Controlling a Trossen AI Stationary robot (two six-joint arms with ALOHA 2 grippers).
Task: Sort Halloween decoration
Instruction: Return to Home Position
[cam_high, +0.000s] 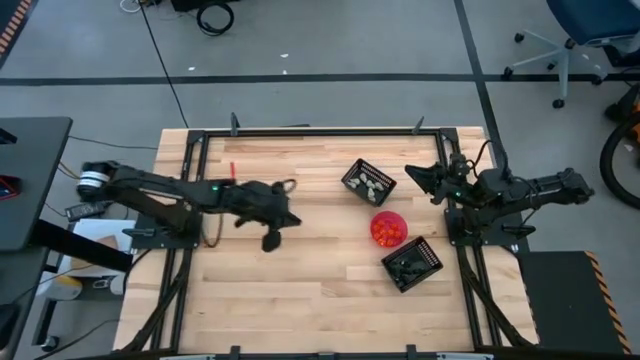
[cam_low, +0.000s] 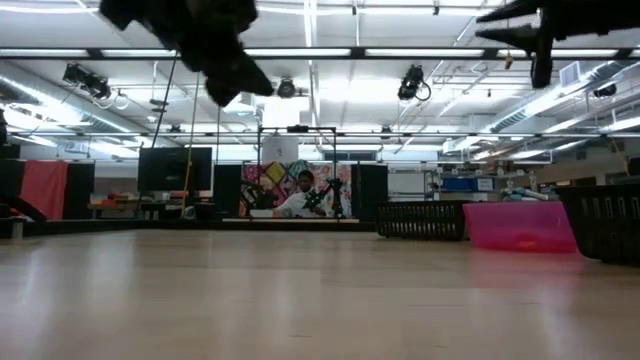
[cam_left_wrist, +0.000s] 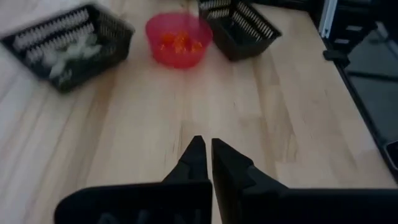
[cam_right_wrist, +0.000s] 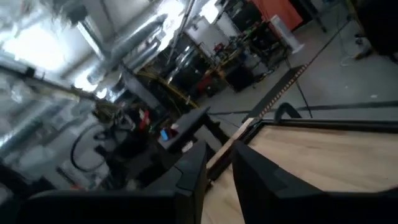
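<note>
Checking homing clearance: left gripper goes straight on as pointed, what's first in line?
Probably the pink bowl holding orange trinkets; the left gripper points at it across bare wood. It hangs high, so it might pass over.

Grey concrete floor (cam_high: 330, 40) crossed by black tape lines (cam_high: 300, 78); blue office chair (cam_high: 590, 30) far right, coiled cable (cam_high: 215, 16) far. Overhead, long strip lights (cam_low: 310, 52). Far wall: colourful poster (cam_low: 285, 180), red panel (cam_low: 45, 188) left, seated person (cam_low: 303, 196).
</note>
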